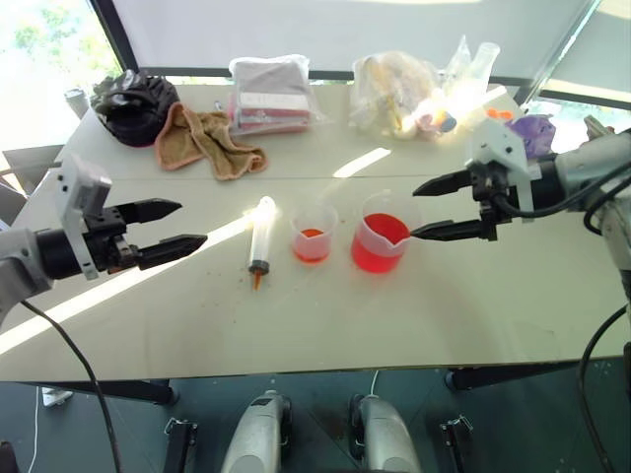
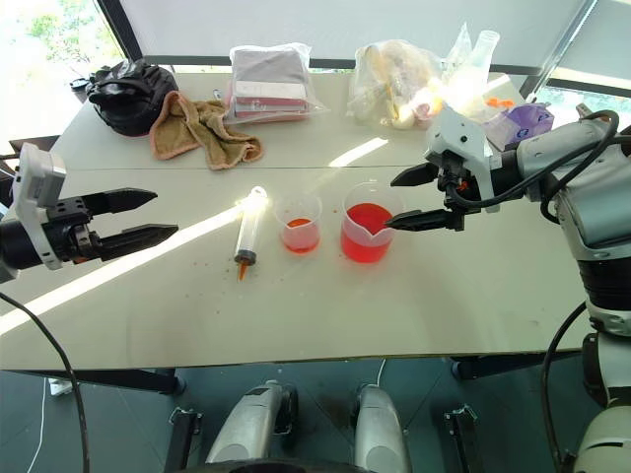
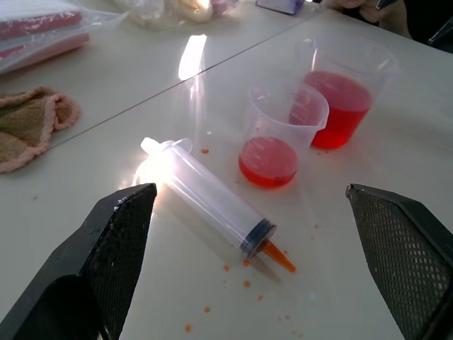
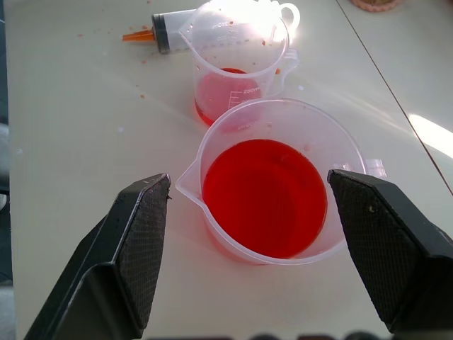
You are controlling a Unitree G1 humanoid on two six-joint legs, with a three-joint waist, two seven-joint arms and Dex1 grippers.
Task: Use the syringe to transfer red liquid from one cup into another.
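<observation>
Syringe [image 1: 260, 241] flat on tabletop [image 1: 444, 305], orange tip toward six o'clock. At its three o'clock: smaller beaker [image 1: 313, 233], printed graduations unreadable, then larger beaker [image 1: 381, 233] of red liquid [image 4: 263, 195]. Left gripper [image 1: 168, 229] and right gripper [image 1: 434, 205]: fingers released, empty.

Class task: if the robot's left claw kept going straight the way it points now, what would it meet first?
Most likely the syringe, lying on the table ahead of the open left claw; the smaller beaker stands beyond it. Depth is uncertain.
</observation>
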